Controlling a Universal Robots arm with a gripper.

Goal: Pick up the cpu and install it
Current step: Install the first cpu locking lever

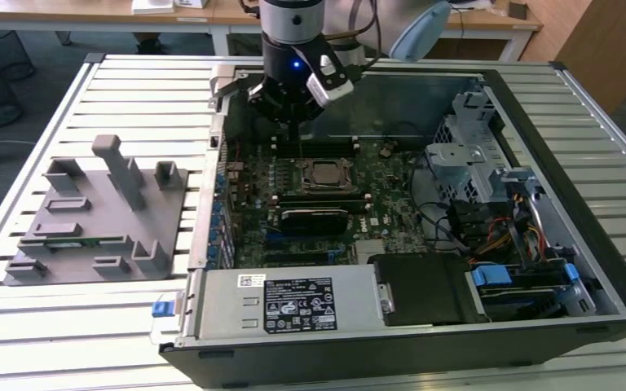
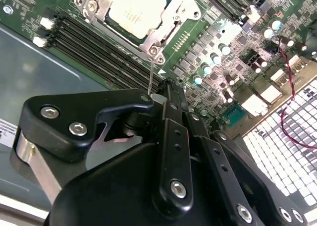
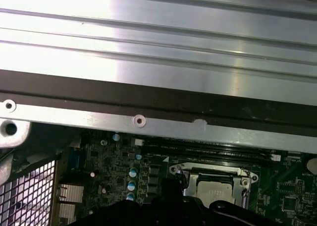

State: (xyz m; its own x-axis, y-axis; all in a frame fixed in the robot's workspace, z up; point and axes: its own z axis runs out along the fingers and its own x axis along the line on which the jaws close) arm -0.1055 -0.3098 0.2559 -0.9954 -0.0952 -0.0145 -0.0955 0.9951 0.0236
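An open computer case (image 1: 606,269) lies flat on a ribbed metal table (image 1: 30,326), and everything else sits around or inside it. The green motherboard (image 1: 394,208) fills the case floor, with dark memory slots (image 2: 94,45) running across it. At the case's near edge sits a grey power supply (image 1: 280,303) with a white label, and beside it a black box (image 1: 427,285). Against the case wall on the exterior view's right stand a metal drive cage (image 1: 460,159) and bundled coloured cables (image 1: 498,236). Close beside the case, toward the exterior view's left, a grey parts holder (image 1: 90,216) with upright posts rests on the table.
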